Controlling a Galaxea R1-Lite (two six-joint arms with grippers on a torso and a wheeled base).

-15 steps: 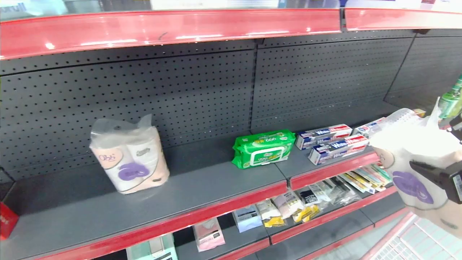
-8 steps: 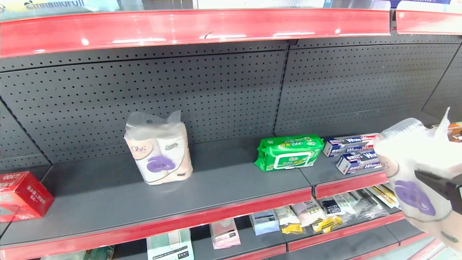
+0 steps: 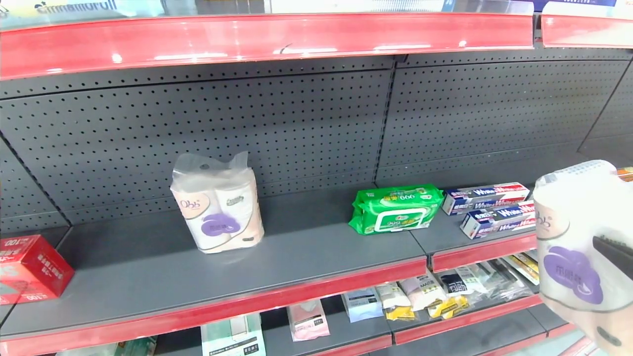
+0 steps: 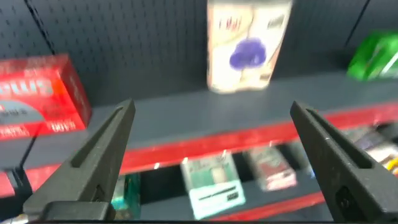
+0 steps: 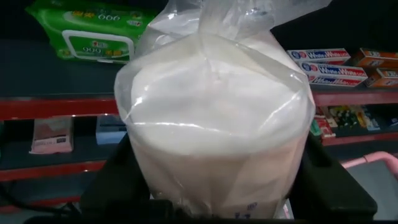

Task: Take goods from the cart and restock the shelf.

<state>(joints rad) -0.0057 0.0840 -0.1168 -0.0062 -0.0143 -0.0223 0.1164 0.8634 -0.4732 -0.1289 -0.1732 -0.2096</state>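
Observation:
A pack of toilet rolls in clear plastic with a purple mark (image 3: 576, 247) hangs at the far right, in front of the grey shelf (image 3: 277, 257). My right gripper (image 3: 613, 254) is shut on it, and the pack (image 5: 217, 130) bulges between the black fingers in the right wrist view. A matching pack (image 3: 217, 205) stands upright on the shelf left of centre, and it also shows as the pack (image 4: 247, 46) in the left wrist view. My left gripper (image 4: 211, 155) hangs open below and in front of the shelf edge, holding nothing.
On the shelf lie a red box (image 3: 29, 269) at far left, a green wipes pack (image 3: 394, 208) and toothpaste boxes (image 3: 489, 207) to the right. Bare shelf lies between the standing pack and the wipes. A red-edged shelf (image 3: 267, 34) overhangs; small packets (image 3: 420, 291) fill the lower shelf.
The camera swung left at first, bringing the red box into view. Since then my right gripper has turned the held pack more upright and shifted it slightly right and down.

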